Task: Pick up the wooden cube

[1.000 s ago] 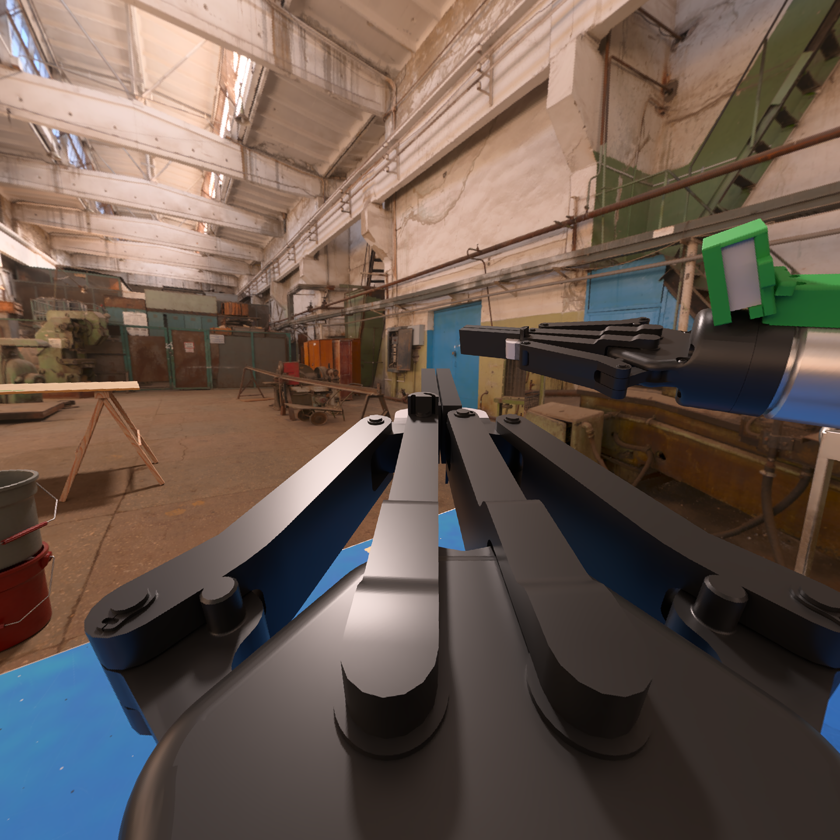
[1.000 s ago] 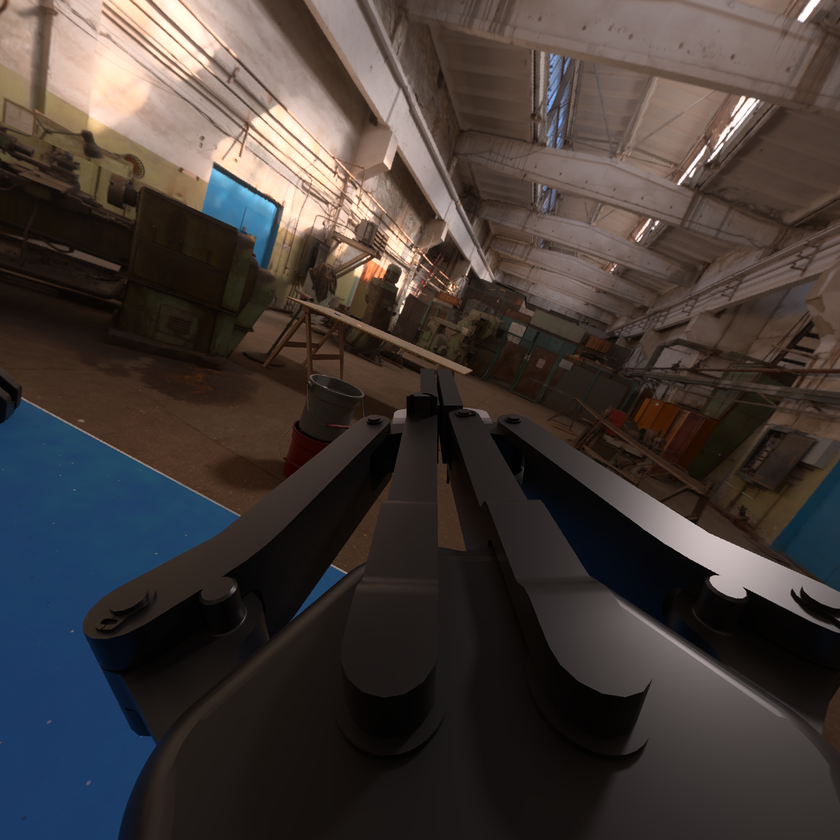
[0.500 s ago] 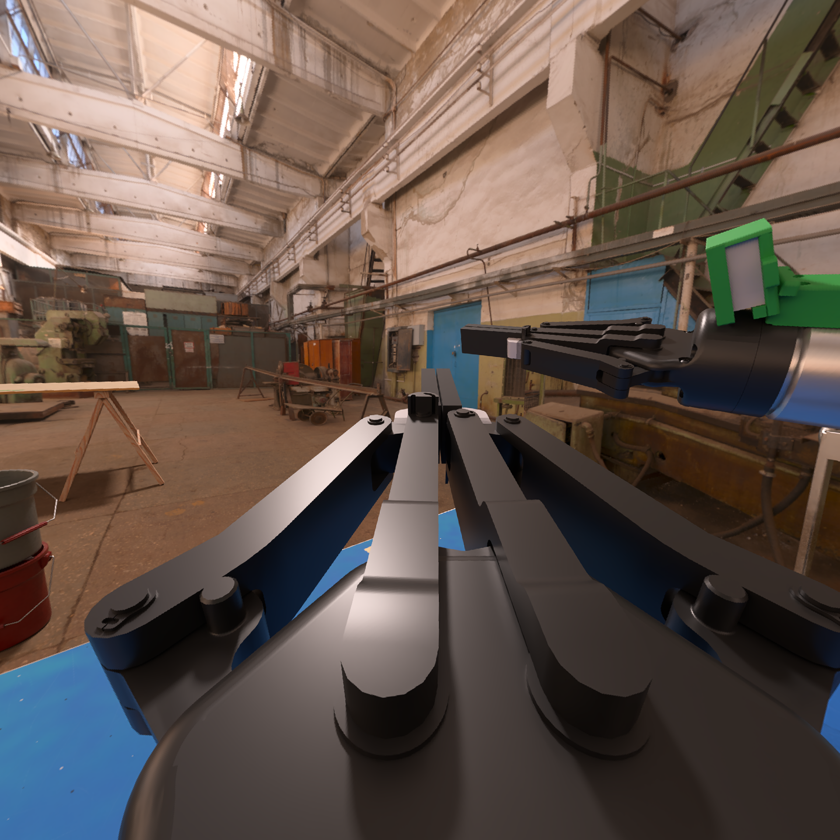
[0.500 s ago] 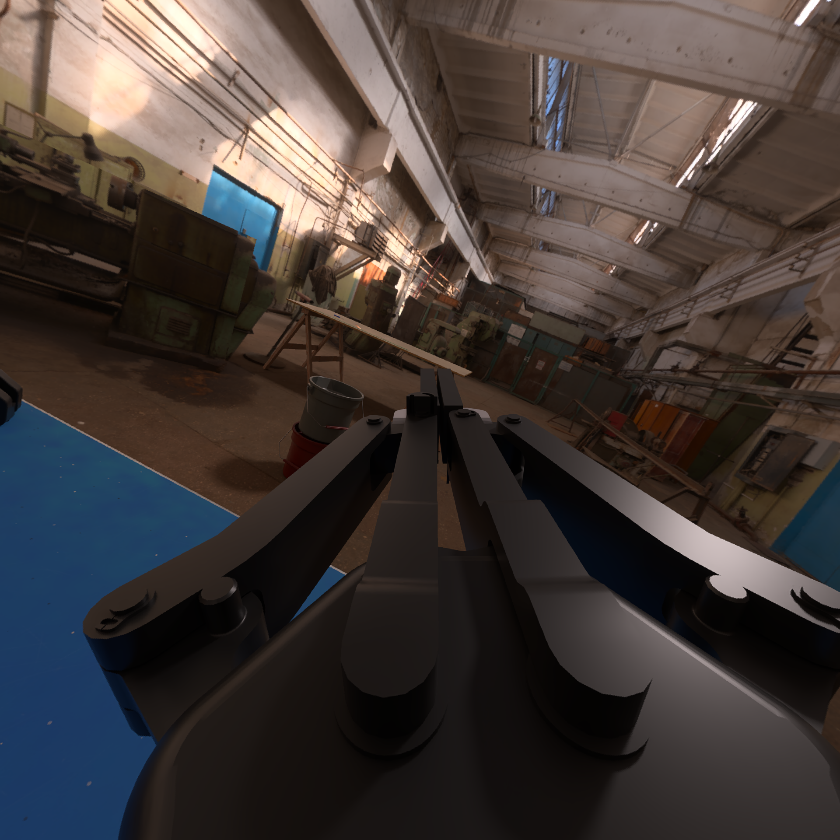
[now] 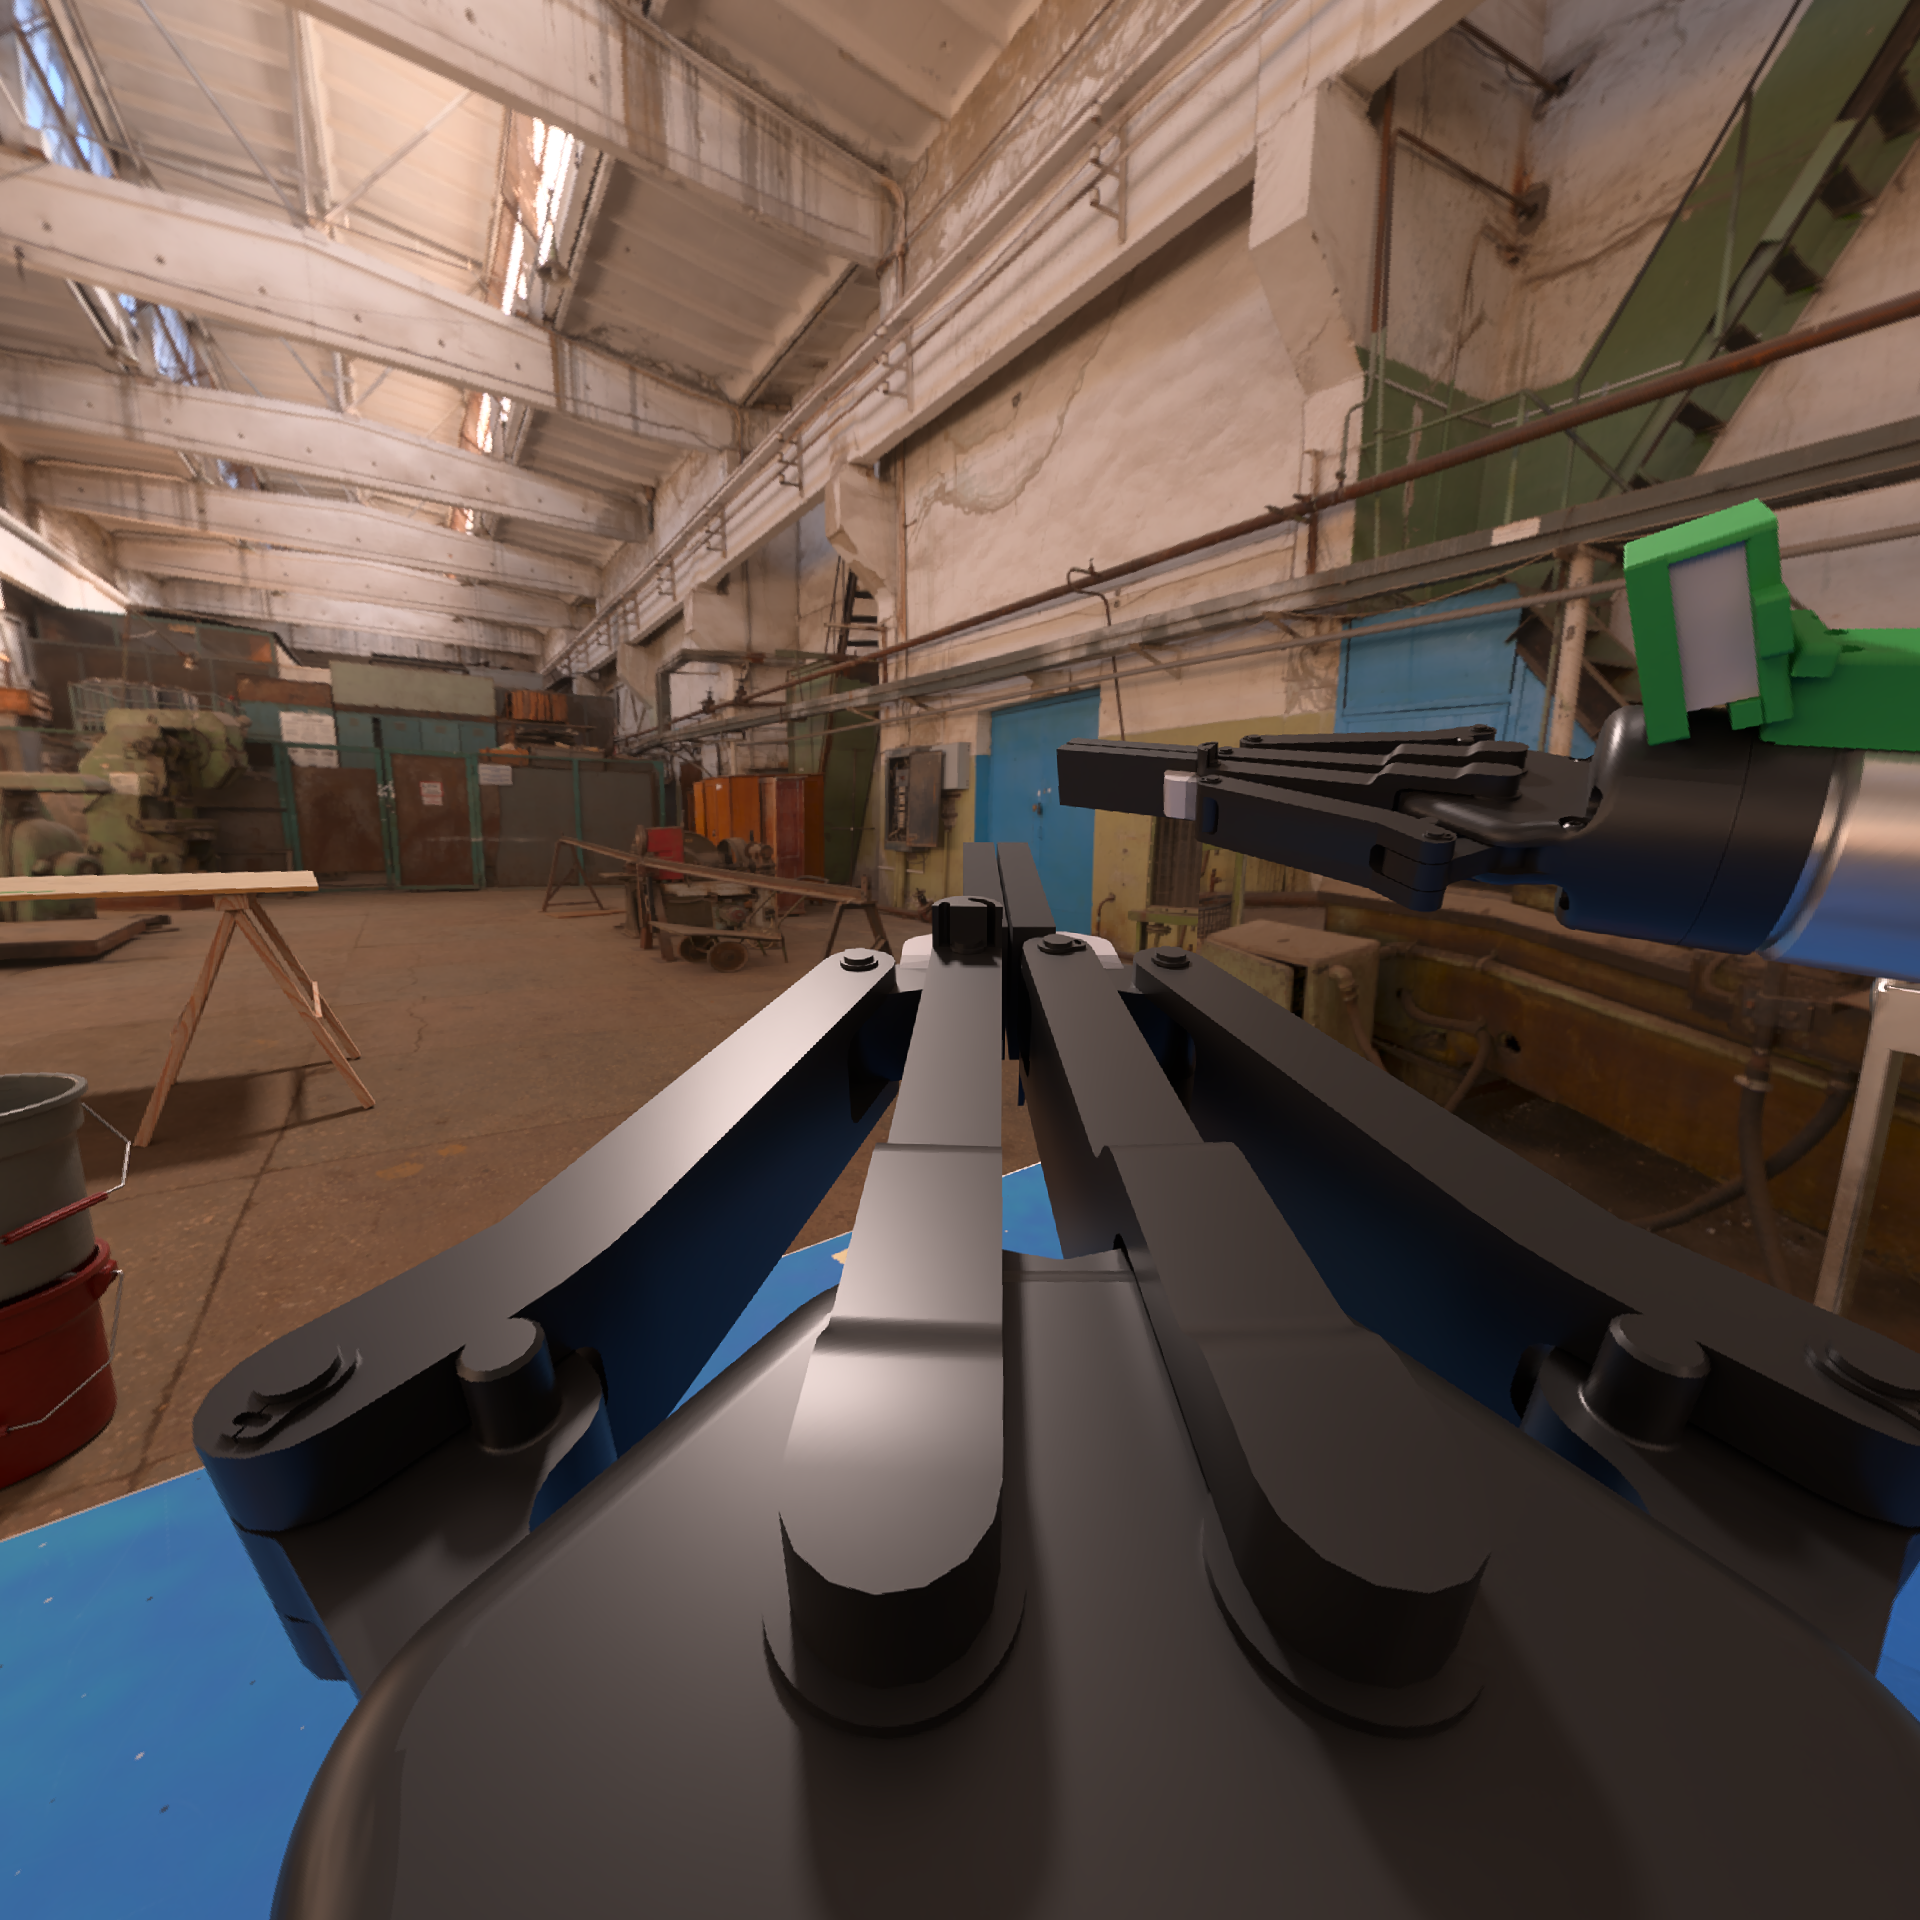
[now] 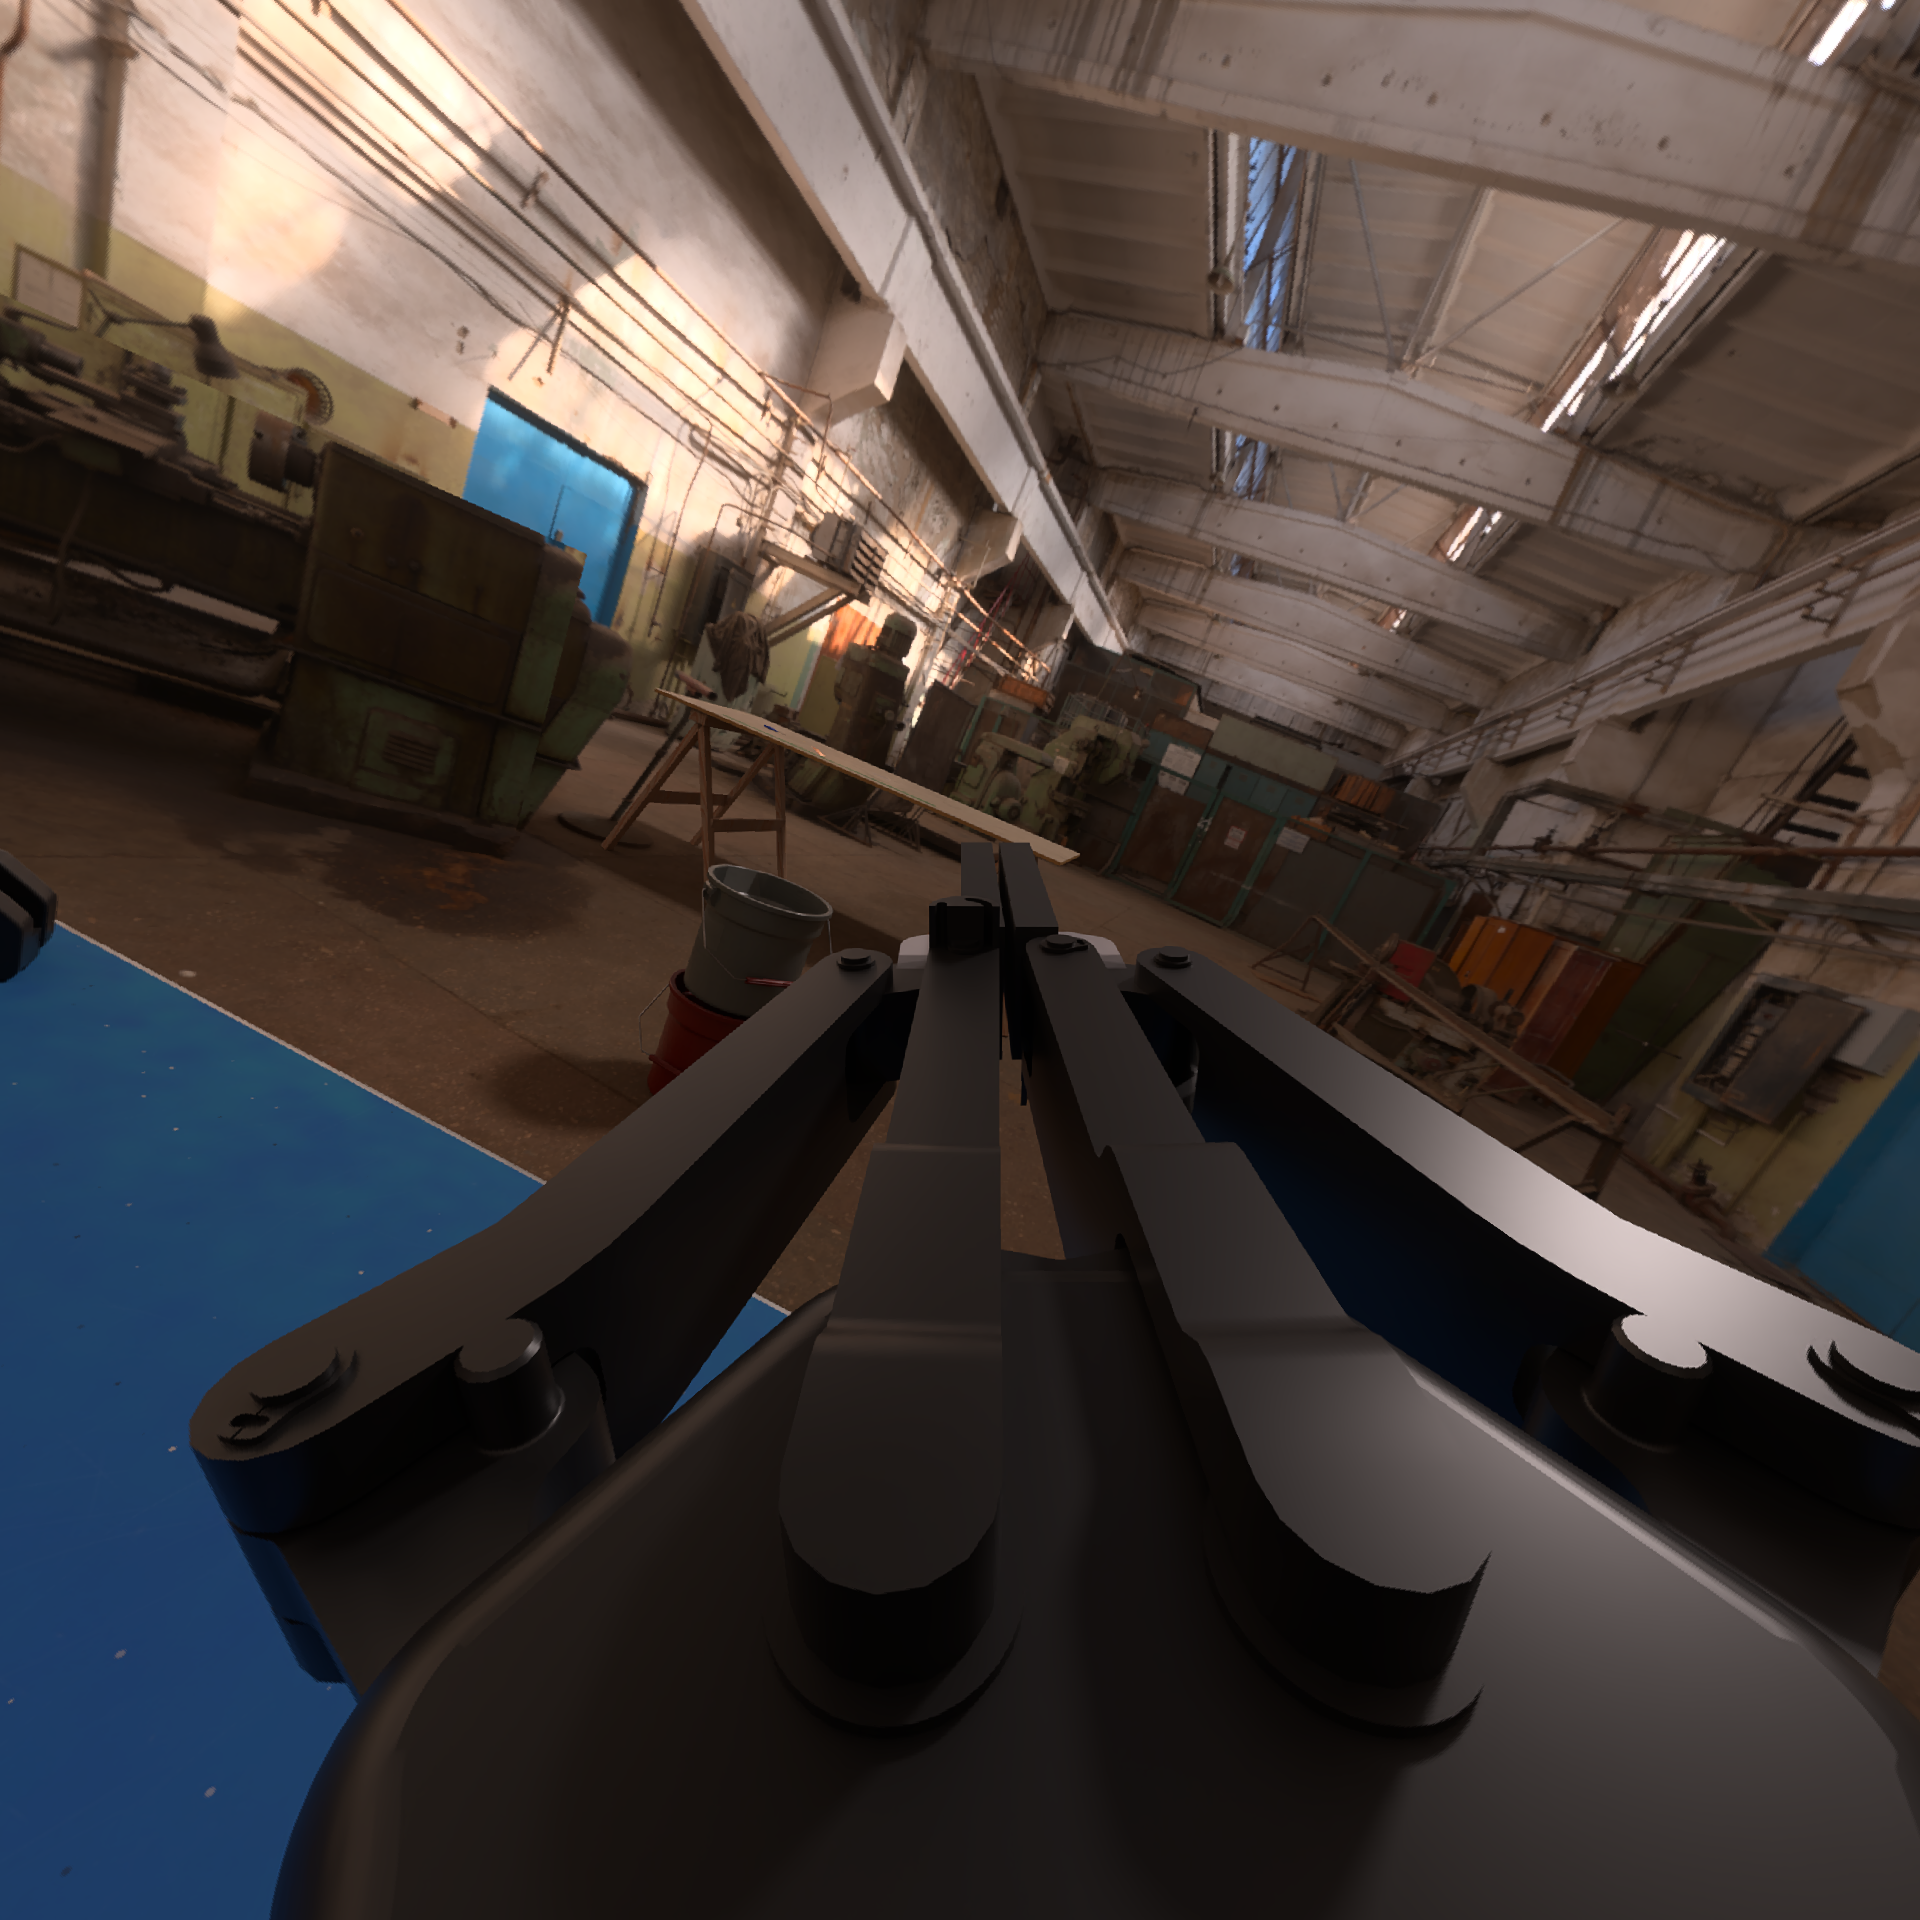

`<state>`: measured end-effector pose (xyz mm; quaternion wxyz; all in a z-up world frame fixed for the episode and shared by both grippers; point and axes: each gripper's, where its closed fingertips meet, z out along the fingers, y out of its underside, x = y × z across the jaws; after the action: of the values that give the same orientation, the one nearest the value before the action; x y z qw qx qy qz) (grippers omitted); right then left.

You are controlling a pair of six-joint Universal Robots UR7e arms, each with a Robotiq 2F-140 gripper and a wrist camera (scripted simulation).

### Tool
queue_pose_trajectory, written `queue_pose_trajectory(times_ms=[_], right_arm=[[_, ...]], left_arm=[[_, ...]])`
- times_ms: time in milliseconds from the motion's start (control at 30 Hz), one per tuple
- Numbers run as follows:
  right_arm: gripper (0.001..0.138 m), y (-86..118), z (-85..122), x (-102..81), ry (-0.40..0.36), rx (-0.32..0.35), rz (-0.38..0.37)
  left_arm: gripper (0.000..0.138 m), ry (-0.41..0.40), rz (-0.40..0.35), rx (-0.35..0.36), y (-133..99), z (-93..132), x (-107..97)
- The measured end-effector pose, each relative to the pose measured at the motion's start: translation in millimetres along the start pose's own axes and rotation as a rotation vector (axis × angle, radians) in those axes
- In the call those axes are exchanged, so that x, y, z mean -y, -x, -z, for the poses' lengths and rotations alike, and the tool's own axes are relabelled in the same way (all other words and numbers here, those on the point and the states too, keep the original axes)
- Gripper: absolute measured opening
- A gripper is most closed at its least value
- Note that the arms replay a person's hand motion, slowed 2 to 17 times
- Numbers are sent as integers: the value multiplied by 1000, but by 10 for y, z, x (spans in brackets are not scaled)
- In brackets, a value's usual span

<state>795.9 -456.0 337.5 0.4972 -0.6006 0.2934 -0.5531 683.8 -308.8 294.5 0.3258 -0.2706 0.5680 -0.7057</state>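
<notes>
No wooden cube shows clearly in either view. A thin tan sliver (image 6: 1908, 1631) at the right edge of the right wrist view is too small to identify. My left gripper (image 5: 997, 873) is shut and empty, held level above the blue table (image 5: 114, 1714). My right gripper (image 6: 997, 873) is shut and empty, above the blue table (image 6: 187, 1299). The right gripper also shows in the left wrist view (image 5: 1070, 774), at the upper right, pointing left, with a green block (image 5: 1714, 634) on its wrist.
A dark part of the left gripper (image 6: 21, 914) pokes in at the left edge of the right wrist view. Beyond the table edge lie a workshop floor, stacked grey and red buckets (image 6: 748, 956) and a plank on trestles (image 5: 156, 888).
In the left wrist view the right gripper has drifted slightly to the right. Both grippers stay shut.
</notes>
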Motion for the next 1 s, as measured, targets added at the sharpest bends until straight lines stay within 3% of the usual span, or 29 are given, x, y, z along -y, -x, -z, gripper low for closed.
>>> queue_pose_trajectory(times_ms=[1000], right_arm=[[2, -10, 67, 28, -13, 0, -19]], left_arm=[[1, -1, 2, -1, -1, 2, 5]])
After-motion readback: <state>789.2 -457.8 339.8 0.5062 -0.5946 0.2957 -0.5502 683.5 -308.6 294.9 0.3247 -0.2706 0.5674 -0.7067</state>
